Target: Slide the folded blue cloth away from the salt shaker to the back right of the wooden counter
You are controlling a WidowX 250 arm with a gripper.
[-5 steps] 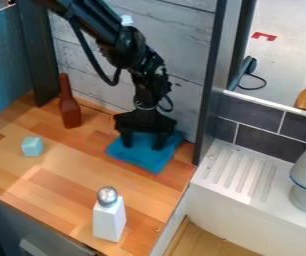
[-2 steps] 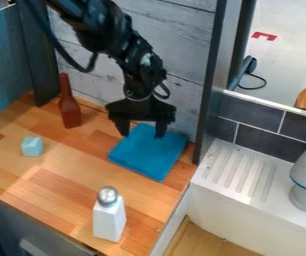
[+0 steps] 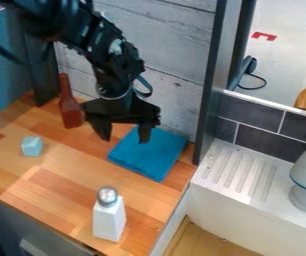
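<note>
Pincer (image 3: 125, 140) spread wide, nothing between its fingers; hangs at the blue cloth's eleven o'clock side, one finger overlapping the cloth in view. Contact: cannot tell. Blue cloth (image 3: 149, 156) folded, lying flat on wooden surface (image 3: 69, 195), near the wall panel. From cloth: red-brown bottle (image 3: 70, 110) upright at ten o'clock; pale blue cube (image 3: 32, 146) at nine; white shaker (image 3: 109, 220), metal top, upright at seven; white ribbed drainboard (image 3: 239, 172) at four.
</note>
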